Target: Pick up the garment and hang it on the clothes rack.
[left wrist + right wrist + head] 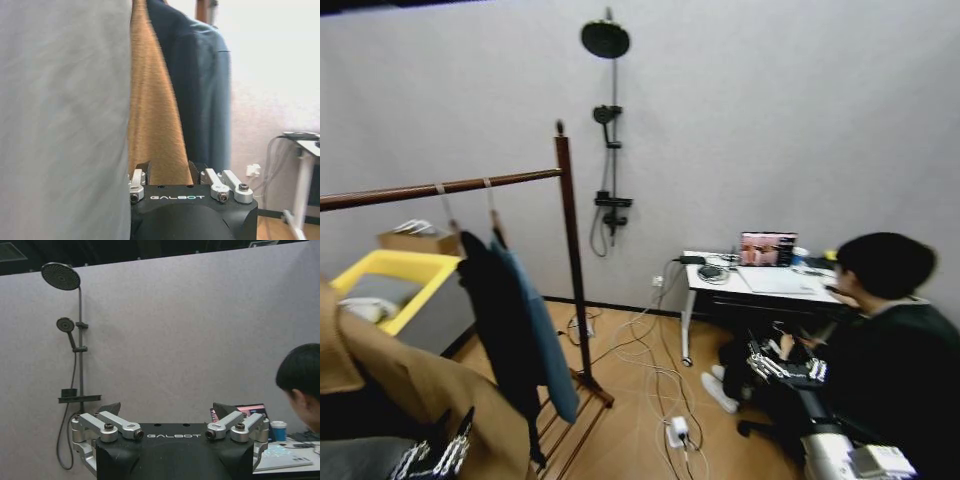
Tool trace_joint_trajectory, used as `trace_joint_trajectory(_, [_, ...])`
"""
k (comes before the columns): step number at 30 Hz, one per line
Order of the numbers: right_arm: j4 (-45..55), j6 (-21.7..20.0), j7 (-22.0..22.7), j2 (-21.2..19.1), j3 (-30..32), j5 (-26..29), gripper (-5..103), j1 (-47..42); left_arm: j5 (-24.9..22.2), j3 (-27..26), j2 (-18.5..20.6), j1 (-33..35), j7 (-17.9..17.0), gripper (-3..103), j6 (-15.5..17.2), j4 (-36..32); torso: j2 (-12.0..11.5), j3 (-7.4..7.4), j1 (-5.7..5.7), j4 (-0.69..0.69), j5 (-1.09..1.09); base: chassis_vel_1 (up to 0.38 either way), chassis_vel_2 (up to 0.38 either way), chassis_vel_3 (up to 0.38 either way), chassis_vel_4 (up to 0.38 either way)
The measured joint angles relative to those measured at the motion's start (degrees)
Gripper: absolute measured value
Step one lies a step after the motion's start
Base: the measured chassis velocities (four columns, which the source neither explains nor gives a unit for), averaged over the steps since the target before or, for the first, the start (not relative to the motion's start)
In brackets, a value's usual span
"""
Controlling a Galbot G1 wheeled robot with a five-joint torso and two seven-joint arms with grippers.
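Note:
The garment (548, 345), a dark teal-blue shirt, hangs from the bar of the clothes rack (570, 260), next to its right post and just behind a black garment (495, 310). In the left wrist view the garment (200, 85) hangs beyond a tan coat (150, 110), with the rack post (202, 10) above it. My left gripper (435, 458) is low at the near left beside the tan coat (410, 385), open, with nothing between its fingers (197, 170). Over at the lower right, my right gripper (785, 368) is held open and away from the rack; its fingers (111, 409) are spread wide.
A grey cloth (60, 120) hangs close against the left wrist camera. A yellow bin (395, 265) stands behind the rack. A person (890, 340) sits at a white desk (760, 285) on the right. Cables and a power strip (677, 432) lie on the wooden floor. A shower fixture (610, 120) is on the back wall.

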Motion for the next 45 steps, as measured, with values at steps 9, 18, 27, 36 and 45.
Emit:
trace_joint_trajectory(9, [0.0, 0.0, 0.0, 0.0, 0.0, 0.0, 100, 0.0, 0.0, 0.0, 0.0, 0.0, 0.0, 46, 0.0, 0.0, 0.0, 0.0, 0.0, 0.0, -0.01, -0.119, -0.131, -0.126, -0.124])
trace_joint_trajectory(18, [0.0, 0.0, 0.0, 0.0, 0.0, 0.0, 100, 0.0, 0.0, 0.0, 0.0, 0.0, 0.0, 46, 0.0, 0.0, 0.0, 0.0, 0.0, -0.02, 0.01, -0.102, -0.103, -0.105, -0.1])
trace_joint_trajectory(27, [0.0, 0.0, 0.0, 0.0, 0.0, 0.0, 100, 0.0, 0.0, 0.0, 0.0, 0.0, 0.0, 46, 0.0, 0.0, 0.0, 0.0, 0.01, 0.02, 0.0, -0.008, -0.003, -0.003, -0.003])
trace_joint_trajectory(36, [0.0, 0.0, 0.0, 0.0, 0.0, 0.0, 100, 0.0, 0.0, 0.0, 0.0, 0.0, 0.0, 46, 0.0, 0.0, 0.0, 0.01, 0.02, 0.01, -0.01, 0.089, -0.094, -0.088, 0.082])
trace_joint_trajectory(45, [0.0, 0.0, 0.0, 0.0, 0.0, 0.0, 100, 0.0, 0.0, 0.0, 0.0, 0.0, 0.0, 46, 0.0, 0.0, 0.0, 0.01, 0.0, 0.03, -0.01, 0.214, -0.223, -0.223, 0.217])
